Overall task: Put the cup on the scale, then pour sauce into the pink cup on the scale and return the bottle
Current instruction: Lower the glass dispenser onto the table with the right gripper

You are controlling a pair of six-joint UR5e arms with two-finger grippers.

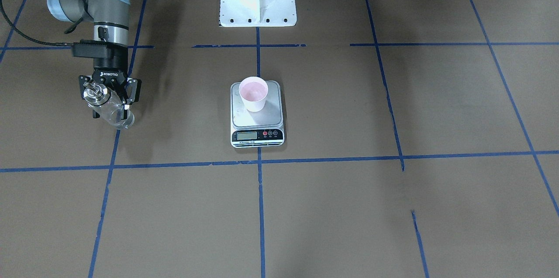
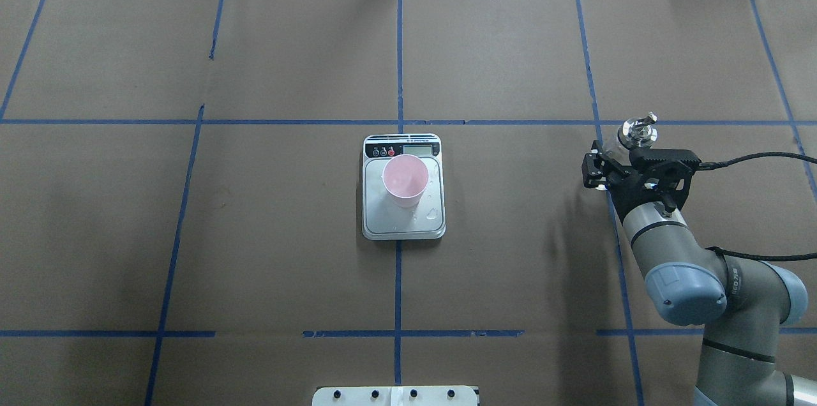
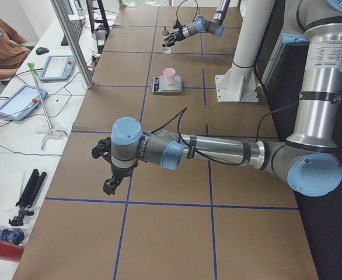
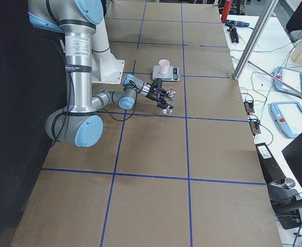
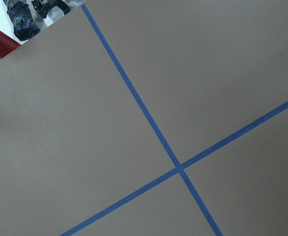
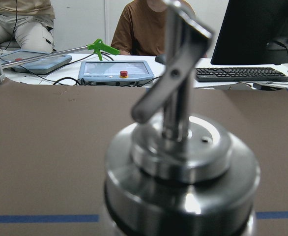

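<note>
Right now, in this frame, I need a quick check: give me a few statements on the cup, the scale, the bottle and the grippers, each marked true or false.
1. The cup stands on the platform of the scale. True.
2. The right gripper is empty. False: it is shut on the bottle.
3. The bottle is tipped over the cup. False: it is off to the robot's right, well apart from the scale, and its spout is nowhere near the cup.
4. The scale's display strip faces away from the robot's base. True.
5. The left gripper hangs over the scale. False: it is far from the scale, over bare taped table paper.
</note>
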